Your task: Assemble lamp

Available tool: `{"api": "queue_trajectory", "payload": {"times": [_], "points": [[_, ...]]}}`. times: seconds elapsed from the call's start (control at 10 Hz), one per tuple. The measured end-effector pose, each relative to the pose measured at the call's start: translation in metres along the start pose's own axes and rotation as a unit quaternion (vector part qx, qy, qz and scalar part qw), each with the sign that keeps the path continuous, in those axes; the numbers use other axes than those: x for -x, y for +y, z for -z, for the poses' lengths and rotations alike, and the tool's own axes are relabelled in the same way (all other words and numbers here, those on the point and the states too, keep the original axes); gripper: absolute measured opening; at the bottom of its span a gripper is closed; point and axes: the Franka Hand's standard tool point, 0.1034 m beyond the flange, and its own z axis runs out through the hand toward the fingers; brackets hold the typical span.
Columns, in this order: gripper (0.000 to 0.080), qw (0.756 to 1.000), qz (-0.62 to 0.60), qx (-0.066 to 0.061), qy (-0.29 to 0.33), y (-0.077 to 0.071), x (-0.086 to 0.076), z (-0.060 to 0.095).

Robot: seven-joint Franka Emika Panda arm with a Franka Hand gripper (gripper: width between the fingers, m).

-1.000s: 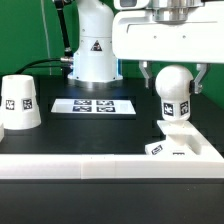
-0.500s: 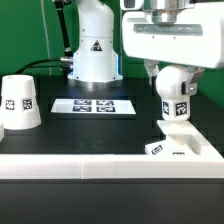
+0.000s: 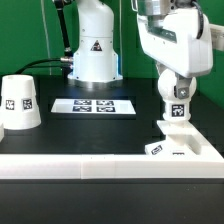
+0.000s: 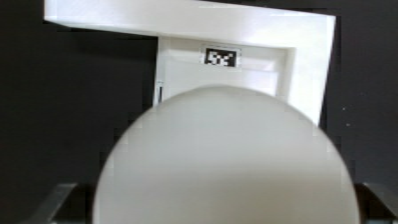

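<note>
My gripper (image 3: 175,88) is shut on the white ball-shaped bulb (image 3: 174,98) and holds it upright, neck down, right over the low wedge-shaped base (image 3: 182,142) at the exterior view's right. The neck meets the base's top; I cannot tell how deep it sits. In the wrist view the bulb (image 4: 214,150) fills the foreground between my dark fingertips (image 4: 64,205), with the tagged base (image 4: 240,70) beyond it. The cone shade (image 3: 18,103) stands alone at the exterior view's left.
The marker board (image 3: 93,105) lies flat mid-table before the arm's white pedestal (image 3: 92,50). A long white rail-like border (image 3: 90,160) runs along the front, touching the base's front corner.
My hand has turned about the bulb's upright axis and now shows at a slant. The bulb's tag has swung a little toward the exterior view's left. The bulb stays over the base.
</note>
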Motion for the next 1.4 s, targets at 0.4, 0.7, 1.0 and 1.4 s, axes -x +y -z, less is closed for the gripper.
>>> {"api": "queue_trajectory", "payload": {"times": [0.4,0.7,1.0,1.4], "points": [[0.0694,0.998,0.06,0.0,0.003,-0.001,0.005,0.0],[0.0698,0.981,0.195,-0.003,0.01,-0.002,0.013,0.001],[0.0698,0.955,0.297,-0.001,0.01,-0.002,0.011,0.001],[0.0698,0.874,0.486,0.011,0.024,-0.001,0.015,0.0]]}}
